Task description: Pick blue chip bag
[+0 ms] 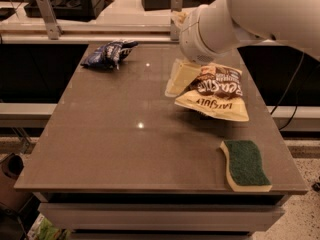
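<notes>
- gripper: centre of frame, slightly right, hanging low over the table, pale yellow, pointing down-left from the wrist.
- grip state: cannot tell. It is not on the target.
- arm: big white housing coming in from the upper right corner, round wrist joint just above the gripper.
- blue chip bag: upper left of the frame, lying flat and crumpled on the table's far-left corner, dark blue with white markings. Well apart from the gripper, nothing touching it.
- brown-and-yellow chip bag: right of centre, lying on the table just beside the gripper on its right, its left edge overlapping the gripper in this view; real contact cannot be told. Print reads upside down from here.
- sponge: lower right, green scrub face up, yellow base, near the table's front-right edge, apart from both bags.
- metal rail runs along the table's far edge, upright post at upper left.
</notes>
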Motion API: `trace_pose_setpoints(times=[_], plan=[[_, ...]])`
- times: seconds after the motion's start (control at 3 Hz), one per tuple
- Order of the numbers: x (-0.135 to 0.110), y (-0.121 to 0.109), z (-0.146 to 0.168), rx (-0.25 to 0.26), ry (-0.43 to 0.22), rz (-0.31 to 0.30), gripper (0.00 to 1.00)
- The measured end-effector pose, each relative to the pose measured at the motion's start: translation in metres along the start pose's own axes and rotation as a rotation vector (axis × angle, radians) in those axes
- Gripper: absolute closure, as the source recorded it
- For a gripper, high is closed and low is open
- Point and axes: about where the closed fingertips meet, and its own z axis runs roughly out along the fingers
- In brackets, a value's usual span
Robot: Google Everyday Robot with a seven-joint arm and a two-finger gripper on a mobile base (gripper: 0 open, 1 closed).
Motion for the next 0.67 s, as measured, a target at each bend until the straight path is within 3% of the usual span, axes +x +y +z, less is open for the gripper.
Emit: trace_pose_setpoints(times=[0.33, 0.67], plan=[[-0.013, -0.001, 0.041, 0.008, 0.012, -0.001, 0.0], [-0.03, -0.02, 0.097, 0.048, 0.085, 0.01, 0.0]])
